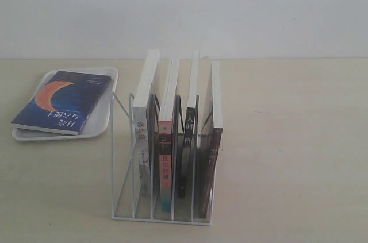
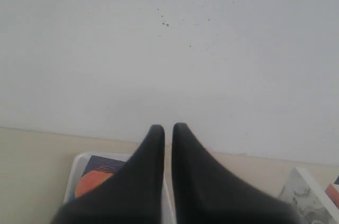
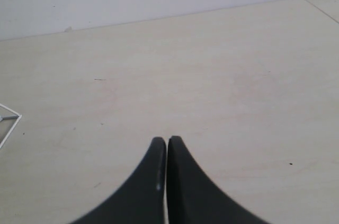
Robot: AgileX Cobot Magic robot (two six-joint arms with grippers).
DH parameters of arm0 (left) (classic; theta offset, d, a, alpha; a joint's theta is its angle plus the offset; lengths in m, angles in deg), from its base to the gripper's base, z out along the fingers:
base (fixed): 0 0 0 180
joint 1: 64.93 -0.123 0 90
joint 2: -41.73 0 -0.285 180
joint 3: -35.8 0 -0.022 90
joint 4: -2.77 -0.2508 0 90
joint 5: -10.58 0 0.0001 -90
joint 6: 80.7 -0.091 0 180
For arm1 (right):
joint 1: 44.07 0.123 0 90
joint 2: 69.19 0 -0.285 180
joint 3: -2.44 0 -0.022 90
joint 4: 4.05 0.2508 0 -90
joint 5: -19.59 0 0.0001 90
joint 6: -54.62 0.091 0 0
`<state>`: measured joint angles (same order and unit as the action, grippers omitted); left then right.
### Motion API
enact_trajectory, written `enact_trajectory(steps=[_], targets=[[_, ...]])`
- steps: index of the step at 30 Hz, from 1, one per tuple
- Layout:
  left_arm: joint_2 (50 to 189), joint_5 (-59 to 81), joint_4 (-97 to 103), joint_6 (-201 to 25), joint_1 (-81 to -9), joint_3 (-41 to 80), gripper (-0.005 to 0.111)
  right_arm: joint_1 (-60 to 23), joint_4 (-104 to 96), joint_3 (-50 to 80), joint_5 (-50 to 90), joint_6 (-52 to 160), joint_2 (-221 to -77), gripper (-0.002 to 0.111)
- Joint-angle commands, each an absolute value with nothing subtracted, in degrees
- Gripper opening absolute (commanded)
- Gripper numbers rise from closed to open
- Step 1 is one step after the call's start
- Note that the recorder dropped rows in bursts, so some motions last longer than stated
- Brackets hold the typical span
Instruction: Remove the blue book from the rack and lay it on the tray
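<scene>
While rack point(image 1: 161, 219) holds four books point(image 1: 165, 157), tray point(image 1: 100, 118) lies beside.

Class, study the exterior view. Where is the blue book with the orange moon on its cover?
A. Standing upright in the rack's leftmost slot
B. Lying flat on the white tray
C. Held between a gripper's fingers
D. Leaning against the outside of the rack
B: the blue book lies cover up on the tray, apart from the rack and to its left in the exterior view.
</scene>
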<state>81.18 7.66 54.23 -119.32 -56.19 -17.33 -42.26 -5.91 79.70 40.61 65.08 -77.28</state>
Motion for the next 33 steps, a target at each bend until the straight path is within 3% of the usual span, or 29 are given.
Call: enact_trajectory(steps=[1,19,33], targets=[[74.94,11.10,54.26,-119.49,-59.08,-21.16,0.005,-42.37,-6.05,79.65,40.07,64.75,-76.97,0.000],[56.69,14.89,52.84,-118.09,-59.08,-24.58,0.005,-42.37,-6.05,79.65,40.07,64.75,-76.97,0.000],[54.93,18.61,52.84,-118.24,-59.08,-25.14,0.005,-42.37,-6.05,79.65,40.07,64.75,-76.97,0.000]])
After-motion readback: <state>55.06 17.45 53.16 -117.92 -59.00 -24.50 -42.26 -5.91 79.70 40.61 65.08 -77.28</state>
